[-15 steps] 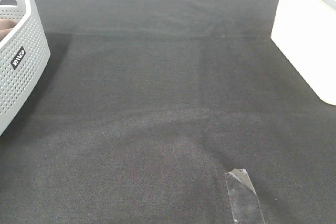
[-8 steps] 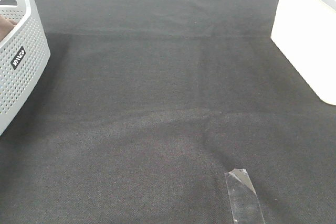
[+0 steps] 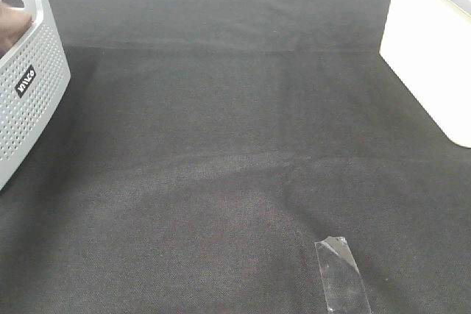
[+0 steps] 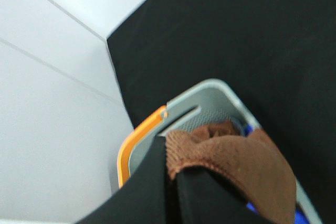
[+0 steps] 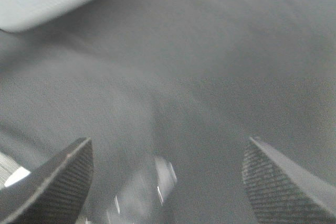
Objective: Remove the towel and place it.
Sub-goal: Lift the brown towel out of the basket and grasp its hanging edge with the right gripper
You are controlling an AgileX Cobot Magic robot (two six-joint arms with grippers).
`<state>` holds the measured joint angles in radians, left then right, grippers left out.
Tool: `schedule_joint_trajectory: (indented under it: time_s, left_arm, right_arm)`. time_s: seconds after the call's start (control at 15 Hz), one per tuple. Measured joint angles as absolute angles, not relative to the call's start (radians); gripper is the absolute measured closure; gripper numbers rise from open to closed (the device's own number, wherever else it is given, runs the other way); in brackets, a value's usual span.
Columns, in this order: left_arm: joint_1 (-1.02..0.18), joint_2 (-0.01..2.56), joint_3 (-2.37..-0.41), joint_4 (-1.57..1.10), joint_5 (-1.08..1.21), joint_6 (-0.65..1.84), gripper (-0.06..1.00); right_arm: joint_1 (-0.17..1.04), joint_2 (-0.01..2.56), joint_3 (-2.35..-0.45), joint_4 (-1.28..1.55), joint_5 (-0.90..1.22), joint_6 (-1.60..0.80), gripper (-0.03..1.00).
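One brown towel (image 4: 236, 153) is seen, bunched and clamped between the closed fingers of the left tool (image 4: 171, 174), over the opening of one white perforated basket (image 3: 33, 86) that stands at the left of the high view. A small brown fold shows just inside the basket's rim there. The towel's long axis cannot be told from its crumpled shape. The right tool (image 5: 168, 156) is seen with fingers wide apart, nothing between them, above the black table cloth (image 3: 221, 145). One strip of clear tape (image 3: 342, 279) lies on the cloth near its front edge, and one white object (image 3: 430, 56) is set at the right.
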<state>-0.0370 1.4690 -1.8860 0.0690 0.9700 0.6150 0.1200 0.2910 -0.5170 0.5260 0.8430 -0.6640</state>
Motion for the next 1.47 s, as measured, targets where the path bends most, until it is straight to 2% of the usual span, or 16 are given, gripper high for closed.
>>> schedule_joint_trajectory:
  time_s: [0.13, 0.53, 0.8, 0.93, 1.2, 1.47]
  left_arm:
    - [-0.104, 1.469, -1.929, 0.070, 0.972, 0.600, 0.94]
    - [-0.306, 1.469, -1.941, 0.071, 0.977, 0.574, 0.94]
    - [-0.392, 1.469, -1.941, 0.071, 0.973, 0.560, 0.94]
    - [-0.427, 1.469, -1.941, 0.073, 0.951, 0.560, 0.94]
    - [-0.487, 1.508, -1.941, 0.087, 0.915, 0.575, 0.94]
    - [-0.537, 1.568, -1.941, 0.093, 0.909, 0.582, 0.94]
  right_arm:
    - [0.120, 0.428, -0.523, 0.723, 0.775, -0.884, 0.25]
    - [0.120, 0.871, -0.523, 1.281, 0.758, -1.588, 0.25]
    - [0.120, 1.216, -0.639, 1.546, 0.857, -1.912, 0.25]
    - [0.139, 1.367, -0.749, 1.605, 0.932, -1.943, 0.25]
    - [0.344, 1.605, -0.957, 1.608, 0.893, -1.869, 0.25]
    - [0.460, 1.737, -1.121, 1.574, 0.876, -1.810, 0.25]
